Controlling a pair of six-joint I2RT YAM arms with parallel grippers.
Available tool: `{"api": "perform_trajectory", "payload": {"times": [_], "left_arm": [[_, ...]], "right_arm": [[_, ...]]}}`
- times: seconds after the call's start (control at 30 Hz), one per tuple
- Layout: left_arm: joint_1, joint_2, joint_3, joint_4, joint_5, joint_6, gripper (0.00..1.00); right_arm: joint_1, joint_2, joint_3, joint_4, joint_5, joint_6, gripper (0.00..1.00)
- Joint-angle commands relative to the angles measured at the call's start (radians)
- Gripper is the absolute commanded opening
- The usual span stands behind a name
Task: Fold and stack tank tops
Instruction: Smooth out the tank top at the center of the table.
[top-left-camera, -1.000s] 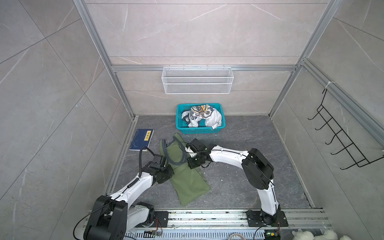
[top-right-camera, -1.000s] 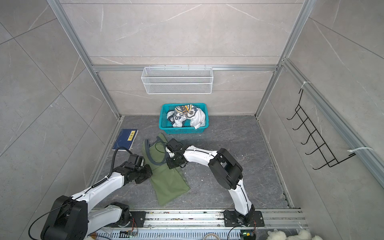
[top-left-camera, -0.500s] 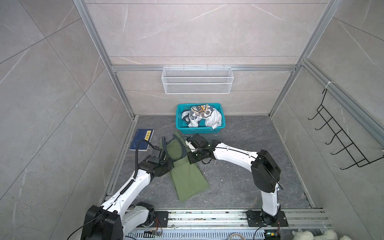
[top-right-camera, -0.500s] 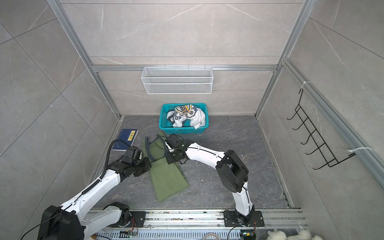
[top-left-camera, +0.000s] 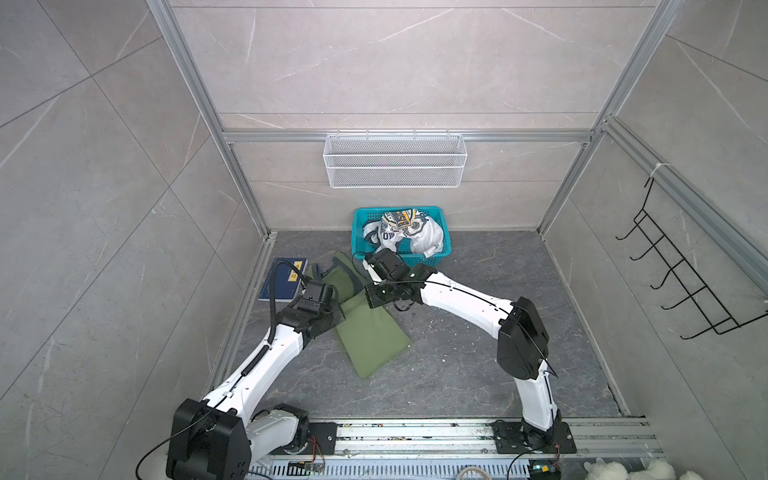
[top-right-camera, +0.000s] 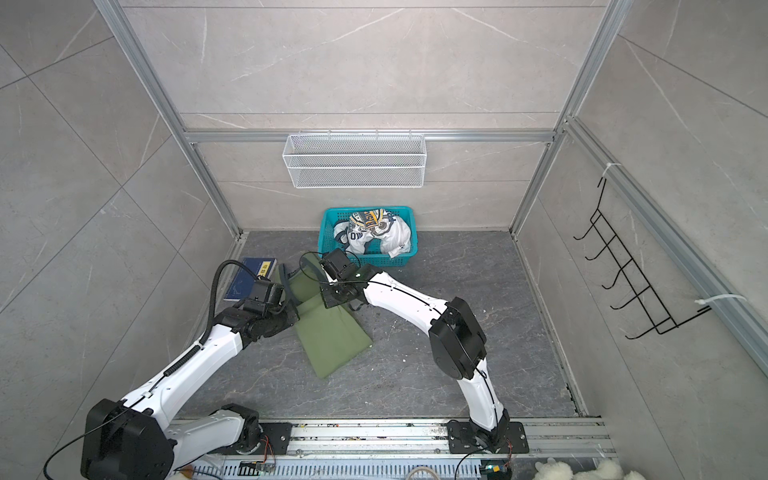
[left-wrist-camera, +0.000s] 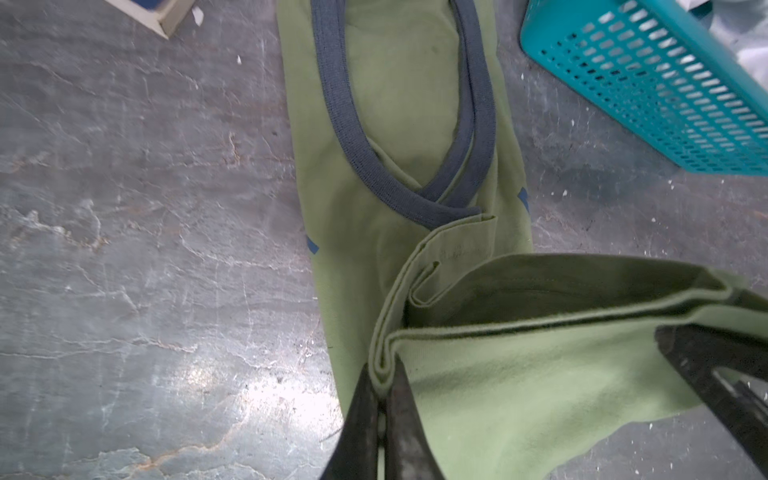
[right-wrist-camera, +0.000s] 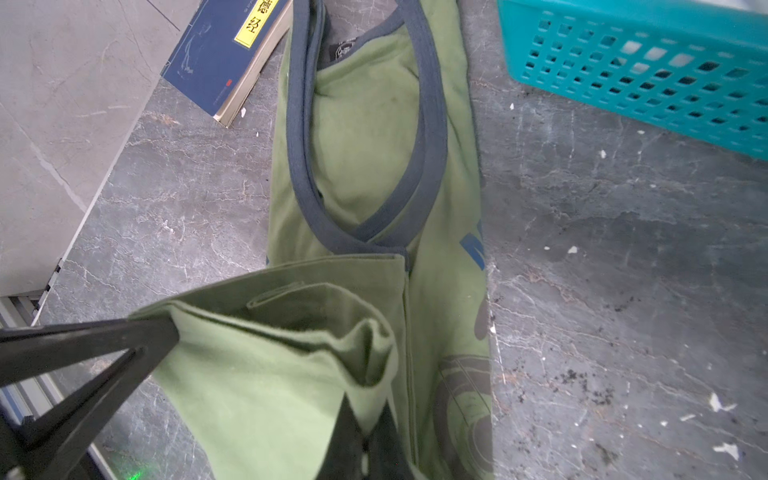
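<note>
Our left hand (left-wrist-camera: 381, 372) and right hand (right-wrist-camera: 368, 419), both clamped on the olive tank top (top-left-camera: 370, 336) hem, just carried it toward the surface's far edge, so the fold's about halfway.

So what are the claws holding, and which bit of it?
The olive green tank top. The left claw and the right claw are each shut on one side of its lifted, folded-over edge.
</note>
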Motion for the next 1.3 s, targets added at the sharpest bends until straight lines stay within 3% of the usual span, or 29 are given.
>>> {"api": "perform_trajectory", "payload": {"times": [0.0,0.17,0.37,0.57,0.87,1.27], "left_arm": [[0.000,-0.034,0.035,-0.007,-0.041,0.026,0.00],[-0.003,-0.093,0.038,-0.010,-0.018,0.032,0.00],[-0.002,-0.074,0.124,-0.067,-0.074,0.056,0.00],[0.008,0.010,0.176,-0.097,-0.153,0.073,0.00],[0.035,0.155,0.158,-0.003,-0.165,0.087,0.00],[0.129,0.343,0.146,0.151,-0.057,0.125,0.00]], "right_arm": [[-0.009,-0.024,0.019,-0.037,0.028,-0.015,0.00],[-0.009,-0.101,-0.044,0.014,0.027,-0.018,0.00],[-0.009,-0.041,0.113,-0.047,0.039,-0.038,0.00],[-0.011,0.099,0.324,-0.127,0.038,-0.052,0.00],[-0.015,0.331,0.598,-0.248,0.031,-0.074,0.00],[-0.038,0.511,0.804,-0.320,0.069,-0.058,0.00]]}}
